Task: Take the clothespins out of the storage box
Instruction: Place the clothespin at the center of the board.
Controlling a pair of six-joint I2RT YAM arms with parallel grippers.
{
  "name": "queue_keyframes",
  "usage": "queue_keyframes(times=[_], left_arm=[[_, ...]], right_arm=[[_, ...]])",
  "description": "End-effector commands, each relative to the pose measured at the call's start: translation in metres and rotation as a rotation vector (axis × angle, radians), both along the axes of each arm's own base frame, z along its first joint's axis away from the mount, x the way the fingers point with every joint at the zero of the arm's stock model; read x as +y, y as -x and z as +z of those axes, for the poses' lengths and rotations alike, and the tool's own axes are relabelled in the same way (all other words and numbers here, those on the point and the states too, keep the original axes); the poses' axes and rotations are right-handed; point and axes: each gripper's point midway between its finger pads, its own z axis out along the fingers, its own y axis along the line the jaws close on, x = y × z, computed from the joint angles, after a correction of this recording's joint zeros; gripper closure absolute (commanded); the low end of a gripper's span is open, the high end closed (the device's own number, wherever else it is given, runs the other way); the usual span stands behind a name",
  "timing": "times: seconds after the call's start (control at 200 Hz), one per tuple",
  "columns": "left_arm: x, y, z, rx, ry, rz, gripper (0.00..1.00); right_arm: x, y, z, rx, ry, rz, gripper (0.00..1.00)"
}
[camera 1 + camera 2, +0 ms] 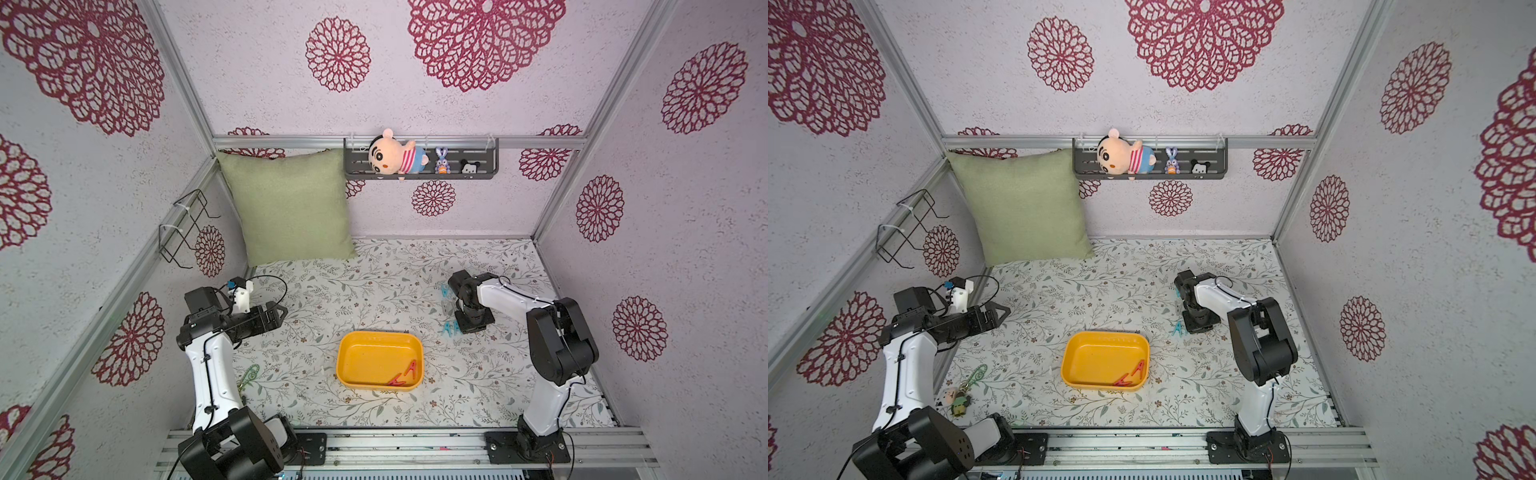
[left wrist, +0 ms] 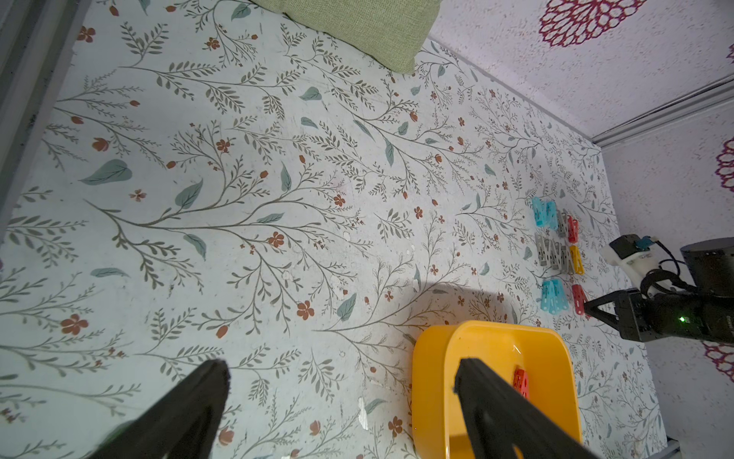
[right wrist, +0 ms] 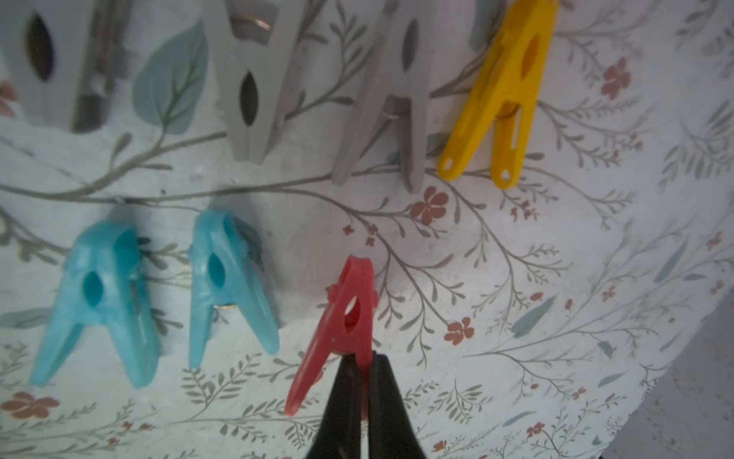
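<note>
Nearest, the box point(image 1: 365, 357) sits in the middle of the table point(image 1: 478, 374), with two red pins point(image 1: 405, 374) left in its near right corner. Off to its left, the left gripper point(image 2: 341, 371) hangs above bare table, jaws spread wide, holding nothing. Beyond the box on the right, the right gripper point(image 3: 363, 359) is pinched shut on one leg of a red pin point(image 3: 349, 310), low at the table just beside two teal pins point(image 3: 222, 278). A row of grey pins point(image 3: 397, 99) and a yellow pin point(image 3: 504, 91) lies farther on.

The step looks like setting this pin down in line with the teal pair. It is best done by lowering until both legs rest flat, parting the fingers only a little, then lifting straight off so the teal neighbour is not nudged.

Whether the pin touches the table yet, I cannot tell. In both top views the right arm point(image 1: 498, 295) covers most of the laid-out pins. Some grey pins are blurred and cut off at the edge of the right wrist view. The left wrist view shows only part of the reds in the box, behind its own gripper.
</note>
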Motion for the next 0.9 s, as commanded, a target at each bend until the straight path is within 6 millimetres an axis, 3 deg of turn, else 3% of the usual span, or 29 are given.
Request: queue_keyframes(times=[0.0, 0.55, 0.891], left_arm=[[-0.002, -0.003, 0.011, -0.036, -0.017, -0.009, 0.03], [-0.001, -0.003, 0.011, -0.036, -0.020, -0.007, 0.03], [-0.001, -0.003, 0.011, -0.037, -0.019, -0.008, 0.03]], right_arm=[[0.000, -0.001, -0.007, 0.030, -0.002, 0.061, 1.00], [-0.006, -0.003, -0.020, 0.056, 0.014, 0.085, 1.00], [-0.011, -0.004, -0.017, 0.052, 0.038, 0.074, 0.84]])
